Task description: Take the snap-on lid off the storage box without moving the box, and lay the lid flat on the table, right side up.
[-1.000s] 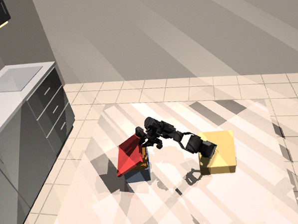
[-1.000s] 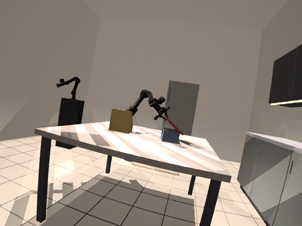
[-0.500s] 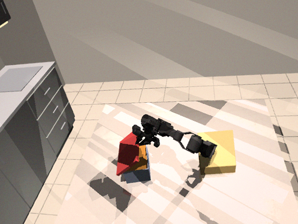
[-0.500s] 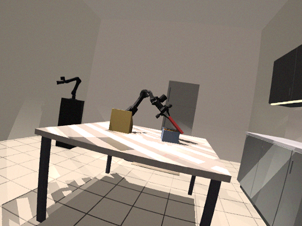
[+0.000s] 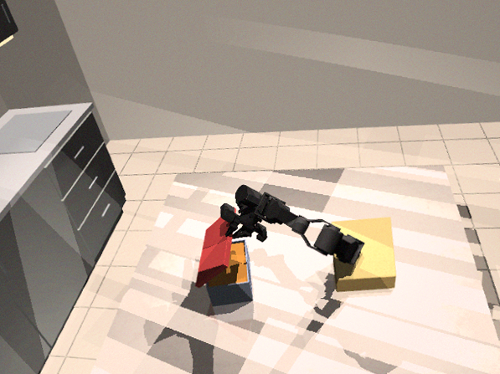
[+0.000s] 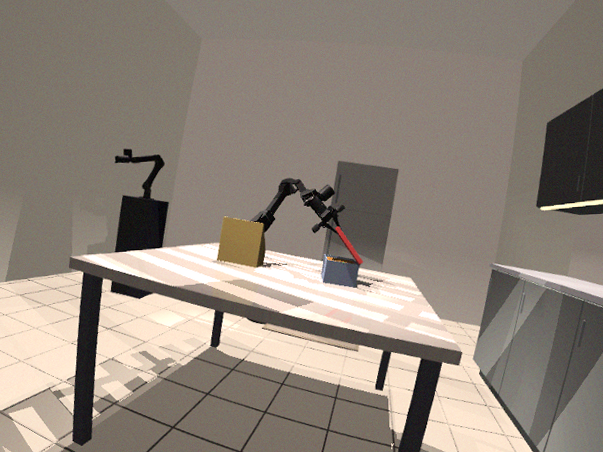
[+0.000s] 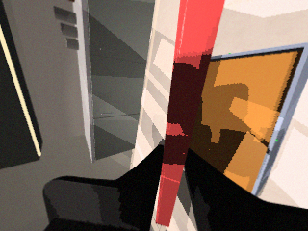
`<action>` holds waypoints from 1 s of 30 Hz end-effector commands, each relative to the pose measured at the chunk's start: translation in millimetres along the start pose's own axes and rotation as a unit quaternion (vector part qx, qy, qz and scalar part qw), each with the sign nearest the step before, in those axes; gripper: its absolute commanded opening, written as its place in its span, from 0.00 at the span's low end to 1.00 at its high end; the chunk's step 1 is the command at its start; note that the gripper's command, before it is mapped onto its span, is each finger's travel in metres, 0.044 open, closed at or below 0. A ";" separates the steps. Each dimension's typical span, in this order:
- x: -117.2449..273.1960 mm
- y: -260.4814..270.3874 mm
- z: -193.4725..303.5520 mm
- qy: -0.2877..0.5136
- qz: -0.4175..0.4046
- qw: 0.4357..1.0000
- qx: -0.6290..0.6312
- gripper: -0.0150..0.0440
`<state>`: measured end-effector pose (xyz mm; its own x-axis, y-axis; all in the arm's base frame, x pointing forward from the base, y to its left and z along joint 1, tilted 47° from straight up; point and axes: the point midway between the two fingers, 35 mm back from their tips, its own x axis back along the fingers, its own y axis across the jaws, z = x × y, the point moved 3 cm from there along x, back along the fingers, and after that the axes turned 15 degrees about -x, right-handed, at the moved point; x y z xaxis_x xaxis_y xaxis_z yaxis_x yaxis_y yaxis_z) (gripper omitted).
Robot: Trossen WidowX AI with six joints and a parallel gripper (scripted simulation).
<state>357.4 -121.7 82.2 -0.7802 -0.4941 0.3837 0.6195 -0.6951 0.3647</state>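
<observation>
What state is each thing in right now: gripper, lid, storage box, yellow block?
Gripper: shut on the red lid.
Red lid: steeply tilted, not laid flat.
Storage box: upright on the table, uncovered, orange inside visible.
Yellow block: standing on the table.

Lid point(image 5: 216, 248) point(image 6: 348, 245) point(image 7: 192, 72) tilted at box point(image 5: 230, 292) point(image 6: 340, 271) point(image 7: 284, 113), box on table point(image 5: 285, 346) point(image 6: 274, 317)

The red lid point(image 5: 216, 248) point(image 6: 348, 244) point(image 7: 192, 82) hides part of the storage box's point(image 5: 230, 294) point(image 6: 340, 271) point(image 7: 289, 101) rim from above; beside the box, the wrist view's edge cuts off the lid's top.
</observation>
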 end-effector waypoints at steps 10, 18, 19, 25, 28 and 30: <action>10.4 14.7 6.3 0.003 -0.006 1.000 0.009 0.25; 8.8 4.3 14.2 0.003 -0.005 1.000 0.009 0.25; 8.9 3.7 16.0 0.003 -0.005 1.000 0.009 0.25; 9.7 -0.3 27.3 0.003 -0.005 1.000 0.008 0.25; 10.1 -2.3 33.0 0.003 -0.005 1.000 0.008 0.25; 10.3 -3.6 36.7 0.003 -0.005 1.000 0.008 0.25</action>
<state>353.4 -110.2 113.3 -0.7891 -0.4884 0.3726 0.6107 -0.6891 0.3901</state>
